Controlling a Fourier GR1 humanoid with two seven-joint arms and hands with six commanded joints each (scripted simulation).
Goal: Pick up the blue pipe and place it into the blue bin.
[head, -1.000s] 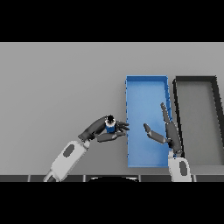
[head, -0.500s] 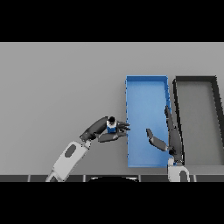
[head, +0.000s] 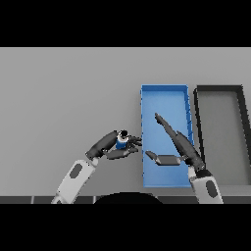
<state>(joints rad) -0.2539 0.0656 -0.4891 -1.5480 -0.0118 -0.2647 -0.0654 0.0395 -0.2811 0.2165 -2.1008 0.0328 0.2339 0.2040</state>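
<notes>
The left hand point(head: 110, 147) closes its fingers around the blue pipe point(head: 121, 140), just left of the blue bin point(head: 164, 93), hiding most of it. The right hand point(head: 176, 144) is spread flat above the bin.

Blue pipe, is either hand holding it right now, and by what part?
Yes. The left hand has its fingers and thumb curled round the body of the blue pipe, its dark open end up. The right hand, fingers straight over the blue bin, holds nothing.
</notes>
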